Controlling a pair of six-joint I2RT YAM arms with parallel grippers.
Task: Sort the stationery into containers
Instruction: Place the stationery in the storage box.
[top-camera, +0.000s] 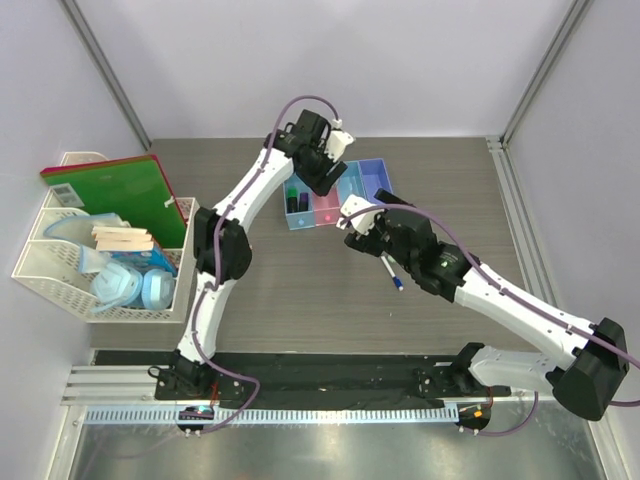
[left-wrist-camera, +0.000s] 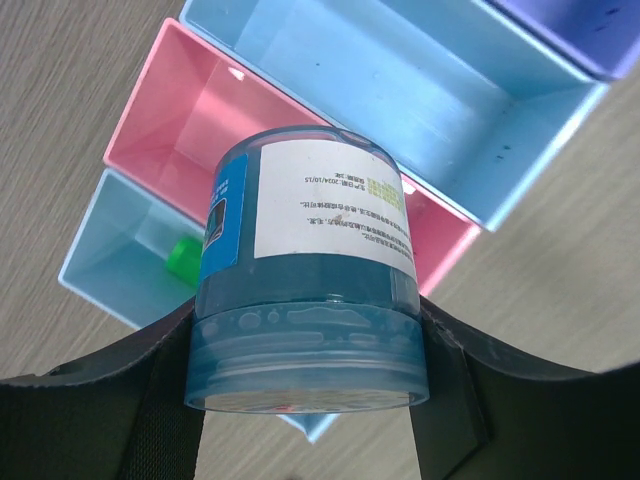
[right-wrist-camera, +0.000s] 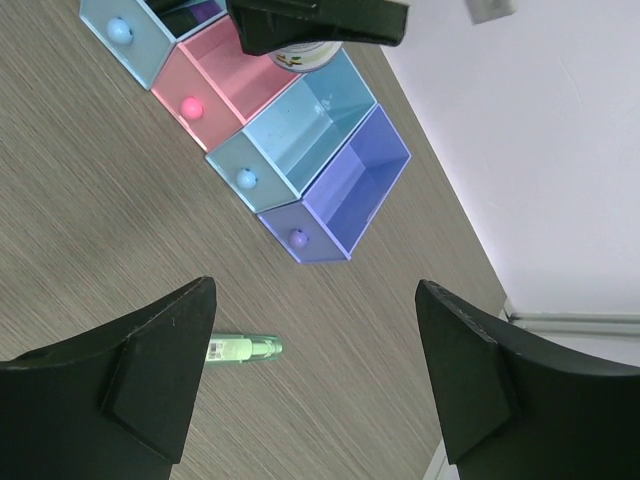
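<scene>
While my left gripper (left-wrist-camera: 305, 372) hangs over the row of joined bins (right-wrist-camera: 300, 125), it carries the round blue jar (left-wrist-camera: 310, 270). This is a translucent blue tub with a white printed label on its side, a darker blue label next to that, and a slightly wider lid band at the end nearest my wrist camera. My fingers (left-wrist-camera: 130, 385) are spread wide and press on that lid band from both sides, so the jar sits clamped between them with its far end pointing down at the bins. From my wrist the jar covers part of the pink bin (left-wrist-camera: 200, 110); I cannot tell whether it touches the rim. Beside it, the end light blue bin (left-wrist-camera: 110, 255) already holds a highlighter with a green cap (left-wrist-camera: 183, 257).

My right gripper (right-wrist-camera: 315, 295) stands well apart from the row, spread wide and holding nothing, touching nothing. Below it on the desk (right-wrist-camera: 100, 200) lies the tiny green-white bottle (right-wrist-camera: 245, 349) on its side, just beside my left-hand finger in that view. A white marker with a blue cap (top-camera: 392, 272) lies on the desk next to my right arm.
</scene>
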